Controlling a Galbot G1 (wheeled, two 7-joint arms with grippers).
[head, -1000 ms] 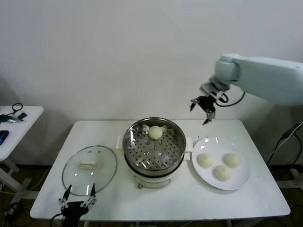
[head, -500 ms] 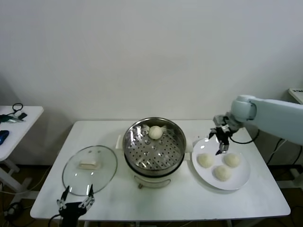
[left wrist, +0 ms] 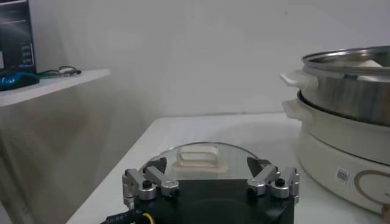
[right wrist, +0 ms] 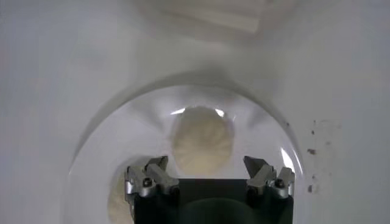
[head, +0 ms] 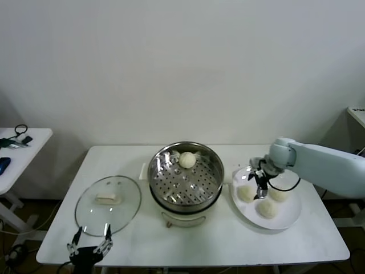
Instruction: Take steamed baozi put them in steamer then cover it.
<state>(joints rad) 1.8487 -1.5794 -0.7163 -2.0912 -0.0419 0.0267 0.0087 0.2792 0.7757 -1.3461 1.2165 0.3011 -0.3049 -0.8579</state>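
Observation:
The steel steamer (head: pixel 185 182) stands mid-table with one baozi (head: pixel 187 160) at the far side of its perforated tray. Three more baozi (head: pixel 266 208) lie on a white plate (head: pixel 290 214) to its right. My right gripper (head: pixel 258 184) is open and low over the plate, beside the plate's left bun (head: pixel 245 193). In the right wrist view that bun (right wrist: pixel 202 141) lies just ahead of the open gripper (right wrist: pixel 207 173), apart from it. The glass cover (head: pixel 108 197) lies flat left of the steamer. My left gripper (head: pixel 88 248) is open and empty at the table's front edge, just before the cover (left wrist: pixel 201 159).
A small side table (head: pixel 17 148) with cables and dark items stands far left. The steamer's white base and handle (left wrist: pixel 347 140) rise beside the cover in the left wrist view. A wall is close behind the table.
My right gripper has come down from above the table's back right to just over the plate, now lower and nearer the left bun. The left arm barely moved.

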